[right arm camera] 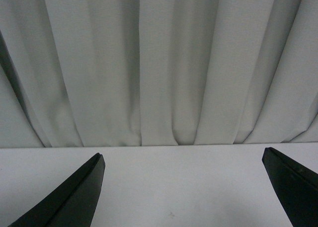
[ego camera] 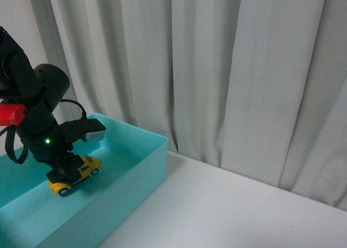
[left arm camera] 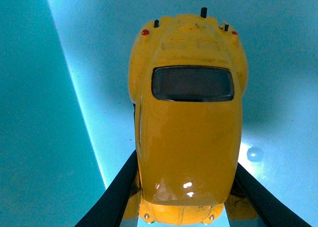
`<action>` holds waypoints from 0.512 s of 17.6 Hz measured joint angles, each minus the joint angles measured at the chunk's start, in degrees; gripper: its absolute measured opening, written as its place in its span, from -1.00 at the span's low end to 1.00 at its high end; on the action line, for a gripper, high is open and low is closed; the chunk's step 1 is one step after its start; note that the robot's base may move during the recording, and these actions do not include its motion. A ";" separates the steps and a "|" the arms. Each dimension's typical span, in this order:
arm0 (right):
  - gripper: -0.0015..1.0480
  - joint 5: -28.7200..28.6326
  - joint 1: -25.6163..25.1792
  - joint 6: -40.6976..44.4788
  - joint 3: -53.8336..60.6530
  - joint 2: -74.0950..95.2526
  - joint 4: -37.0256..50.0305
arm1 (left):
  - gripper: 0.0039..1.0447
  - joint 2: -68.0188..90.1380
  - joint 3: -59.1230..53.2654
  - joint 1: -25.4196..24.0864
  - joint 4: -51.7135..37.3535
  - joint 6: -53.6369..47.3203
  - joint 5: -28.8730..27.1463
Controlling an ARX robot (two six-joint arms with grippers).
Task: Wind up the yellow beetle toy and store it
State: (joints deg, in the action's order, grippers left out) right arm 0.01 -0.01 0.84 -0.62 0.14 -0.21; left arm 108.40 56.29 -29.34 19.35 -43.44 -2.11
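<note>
Left gripper [ego camera: 66, 169]: fingers clamped on both sides of the yellow beetle toy [ego camera: 85, 170], low inside the teal bin [ego camera: 145, 169] at the table's left. Toy tilted; contact with the bin floor unclear. Right gripper [right arm camera: 183, 155]: fingers spread wide, holding nothing, above the white table [right arm camera: 164, 187], facing the pale curtain [right arm camera: 159, 63].
</note>
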 joint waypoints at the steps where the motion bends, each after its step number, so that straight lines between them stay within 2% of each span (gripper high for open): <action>1: 0.87 0.00 0.00 0.00 0.00 0.00 0.00 | -0.25 0.24 -0.44 0.13 -0.13 0.11 -0.04; 2: 0.87 0.00 0.00 0.00 0.00 0.00 0.00 | -0.12 0.68 -0.46 0.13 -0.48 0.42 -0.09; 3: 0.87 0.02 0.00 0.00 0.00 0.00 0.00 | 0.13 0.81 -0.44 -0.02 -0.52 0.66 -0.22; 7: 0.87 0.00 0.00 0.00 0.00 0.00 0.00 | 0.90 0.70 0.07 -0.50 0.59 1.01 1.16; 9: 0.87 0.00 0.00 0.00 0.00 0.00 0.00 | 0.88 -0.81 0.09 -0.39 0.96 0.94 3.54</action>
State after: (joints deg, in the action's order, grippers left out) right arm 0.01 -0.01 0.84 -0.62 0.14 -0.21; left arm 107.59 56.38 -29.74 20.32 -42.50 1.43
